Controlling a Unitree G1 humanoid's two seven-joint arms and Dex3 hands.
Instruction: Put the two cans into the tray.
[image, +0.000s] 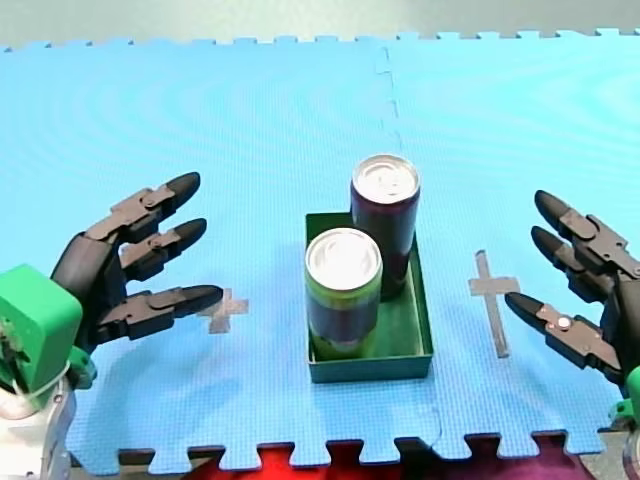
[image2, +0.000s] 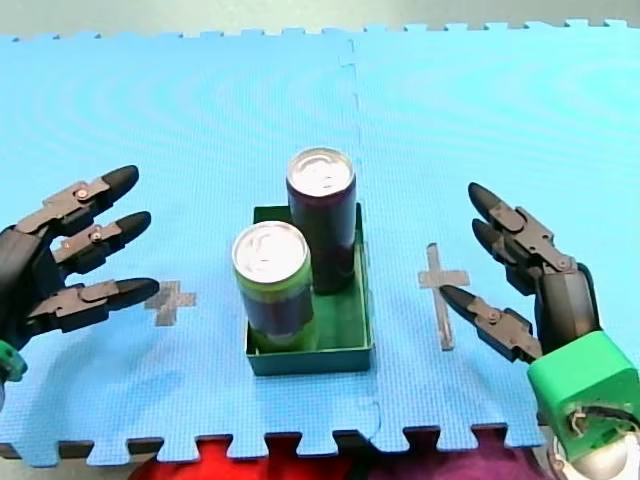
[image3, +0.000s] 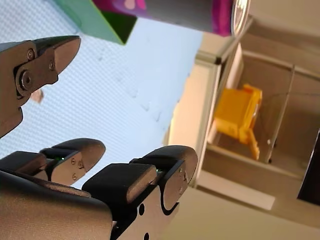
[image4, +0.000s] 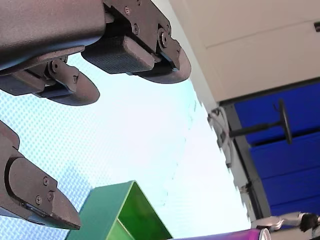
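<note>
Two cans stand upright in a small green tray (image: 370, 368) in the middle of the blue foam mat. The green can (image: 343, 295) is at the tray's near end and the dark purple can (image: 384, 225) is just behind it at the far end. My left hand (image: 195, 240) hovers to the left of the tray, apart from it and holding nothing. My right hand (image: 532, 250) hovers to the right of the tray, also holding nothing. In the first wrist view a tray corner (image3: 95, 20) and the purple can (image3: 185, 12) lie beyond the fingers (image3: 75, 157).
One grey tape cross (image: 222, 310) marks the mat between my left hand and the tray, and another (image: 492, 300) lies between the tray and my right hand. The mat's jagged front edge (image: 300, 455) runs close below the tray.
</note>
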